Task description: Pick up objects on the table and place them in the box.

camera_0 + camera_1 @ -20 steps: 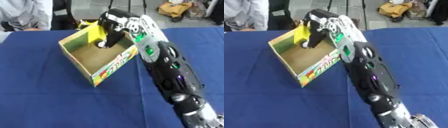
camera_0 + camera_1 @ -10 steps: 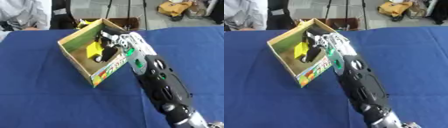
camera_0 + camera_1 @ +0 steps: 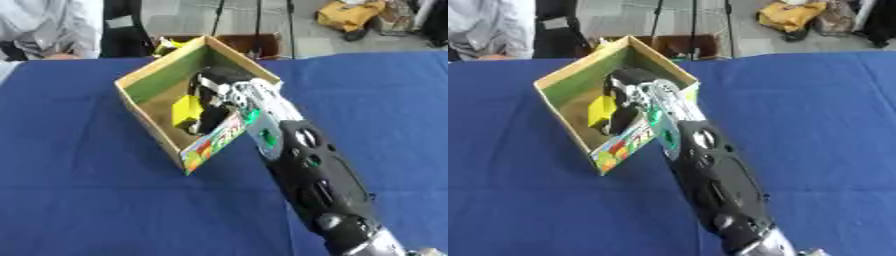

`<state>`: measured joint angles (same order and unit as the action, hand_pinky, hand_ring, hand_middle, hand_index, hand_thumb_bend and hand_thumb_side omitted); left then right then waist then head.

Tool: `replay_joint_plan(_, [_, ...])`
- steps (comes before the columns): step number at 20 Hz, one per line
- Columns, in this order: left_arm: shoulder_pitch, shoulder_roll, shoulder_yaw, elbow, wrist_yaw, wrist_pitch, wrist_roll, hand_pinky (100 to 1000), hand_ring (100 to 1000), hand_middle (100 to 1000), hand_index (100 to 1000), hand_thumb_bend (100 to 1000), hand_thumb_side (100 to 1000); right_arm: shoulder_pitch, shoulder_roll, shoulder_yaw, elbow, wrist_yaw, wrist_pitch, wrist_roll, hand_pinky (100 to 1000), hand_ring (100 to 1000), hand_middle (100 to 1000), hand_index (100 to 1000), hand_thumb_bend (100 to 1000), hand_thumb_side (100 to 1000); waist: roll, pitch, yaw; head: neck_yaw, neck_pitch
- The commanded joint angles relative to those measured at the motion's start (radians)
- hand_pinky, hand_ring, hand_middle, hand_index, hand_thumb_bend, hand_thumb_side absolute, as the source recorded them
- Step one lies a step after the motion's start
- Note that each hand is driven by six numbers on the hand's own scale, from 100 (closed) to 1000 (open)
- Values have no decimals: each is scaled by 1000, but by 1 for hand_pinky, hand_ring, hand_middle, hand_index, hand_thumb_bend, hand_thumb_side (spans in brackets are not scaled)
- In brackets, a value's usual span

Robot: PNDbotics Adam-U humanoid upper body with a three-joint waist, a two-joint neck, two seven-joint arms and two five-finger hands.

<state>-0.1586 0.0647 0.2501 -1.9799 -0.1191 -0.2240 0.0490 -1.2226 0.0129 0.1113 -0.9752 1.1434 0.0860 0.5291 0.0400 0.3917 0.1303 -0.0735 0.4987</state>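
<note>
An open cardboard box (image 3: 159, 69) with green inner walls and a colourful printed front stands on the blue table (image 3: 79, 190), left of centre. My right arm comes in from the lower right and reaches over the box's near right wall. My right hand (image 3: 216, 98) is down inside the box, its dark fingers curled against a yellow object (image 3: 185, 111) that sits low near the box floor. The yellow object (image 3: 600, 110) shows just left of the fingers; its far side is hidden. My left hand shows in neither view.
A person in a grey top (image 3: 42, 27) sits beyond the table's far left edge. A brown box (image 3: 255, 43) and a yellow bag (image 3: 350, 14) lie on the floor behind. Blue cloth stretches to the left, right and front of the box.
My right hand has gone down from above the box rim to deep inside the box, taking the yellow object with it.
</note>
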Motion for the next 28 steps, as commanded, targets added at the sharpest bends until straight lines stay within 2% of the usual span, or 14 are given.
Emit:
replay_joint_plan(1, [-9, 11, -1, -20, 3, -1, -5, 241, 462, 553, 881, 338, 949, -22, 5, 1, -9, 9, -6, -11, 754, 761, 563, 516, 458, 246, 2, -19, 3, -3, -14])
replay_joint_plan(4, [-10, 12, -1, -20, 4, 0, -5, 241, 462, 553, 881, 336, 950, -27, 2, 1, -13, 14, -18, -7, 787, 804, 652, 632, 527, 283, 1, -20, 2, -2, -15])
replay_joint_plan(7, [-10, 12, -1, -20, 4, 2, -5, 241, 462, 553, 881, 335, 950, -34, -2, 1, -20, 19, -37, 5, 811, 836, 689, 689, 547, 324, 1, -21, 1, -2, -14])
replay_joint_plan(14, [-10, 13, -1, -20, 4, 3, -7, 242, 463, 553, 881, 335, 950, -44, -8, -3, -31, 31, -58, 26, 817, 843, 702, 700, 553, 333, 0, -23, 1, -2, -14])
replay_joint_plan(15, [-9, 14, -1, -20, 4, 4, -6, 242, 463, 554, 881, 336, 951, -48, -10, -2, -34, 31, -61, 27, 833, 873, 746, 765, 585, 412, 0, -25, 0, -1, -12])
replay_joint_plan(16, [-7, 15, 0, -20, 4, 5, -6, 242, 463, 554, 881, 335, 951, -58, -16, -2, -45, 25, -68, 23, 835, 876, 747, 779, 589, 434, 0, -29, -3, 0, -11])
replay_joint_plan(21, [-4, 18, 2, -20, 4, 6, -3, 243, 463, 554, 881, 333, 952, -69, -49, -8, -139, -28, -82, -12, 840, 879, 743, 788, 596, 530, 2, -36, -9, 6, -7])
replay_joint_plan(22, [-3, 18, 3, -20, 3, 6, -2, 243, 463, 554, 881, 335, 951, -68, -57, -10, -159, -41, -82, -19, 841, 879, 736, 789, 548, 590, 2, -37, -11, 7, -7])
replay_joint_plan(23, [-2, 18, 4, -20, 3, 6, -1, 243, 463, 554, 881, 332, 952, -68, -67, -15, -181, -54, -85, -30, 841, 879, 735, 790, 586, 565, 3, -38, -14, 10, -6])
replay_joint_plan(27, [1, 18, 7, -20, 0, 6, 4, 243, 463, 554, 881, 332, 952, -51, -119, -24, -277, -114, -95, -85, 838, 874, 724, 789, 551, 616, 6, -40, -26, 20, -1])
replay_joint_plan(28, [2, 19, 8, -20, -1, 6, 6, 243, 463, 553, 881, 329, 952, -43, -131, -25, -301, -129, -92, -100, 834, 869, 716, 785, 520, 677, 7, -41, -28, 23, 1])
